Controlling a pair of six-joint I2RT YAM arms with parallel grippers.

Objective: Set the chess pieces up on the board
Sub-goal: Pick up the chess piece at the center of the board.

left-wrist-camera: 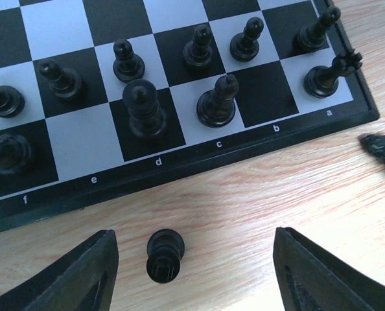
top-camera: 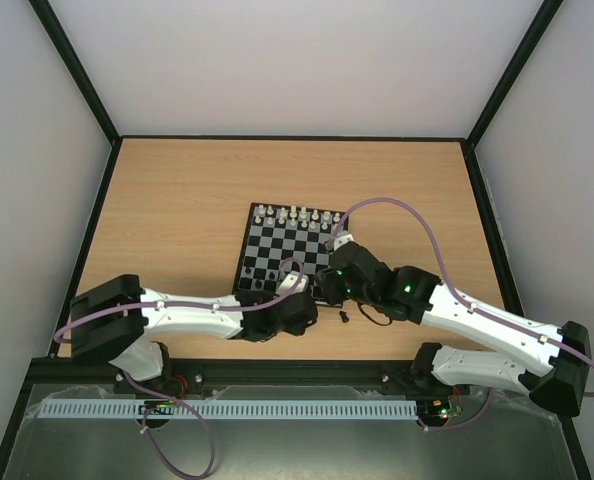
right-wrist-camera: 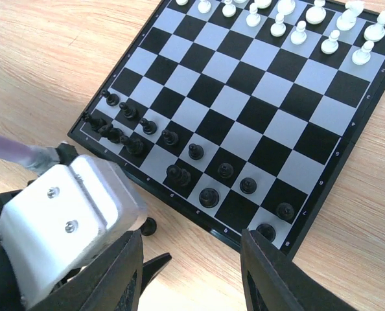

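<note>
Top: board (top-camera: 277, 250) mid-table (top-camera: 177, 200), white pieces (top-camera: 297, 213) on far row.
Left wrist: left end effector (left-wrist-camera: 192, 259) wide, empty, straddling 1 upright black piece (left-wrist-camera: 164, 256) off-board. Likely light, slick, tippy; pinch its waist.
Right wrist: right end effector (right-wrist-camera: 192, 259) parted, empty.

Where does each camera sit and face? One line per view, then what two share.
Top external: above and behind the bases, looking down on the board; left arm and right arm show.
Left wrist: on the left arm, facing the board's near edge; left tool open around a loose black piece on the table.
Right wrist: on the right arm, looking across the board towards the white pieces; right tool and the left wrist housing show.
Shared: both wrist views show that loose piece.
</note>
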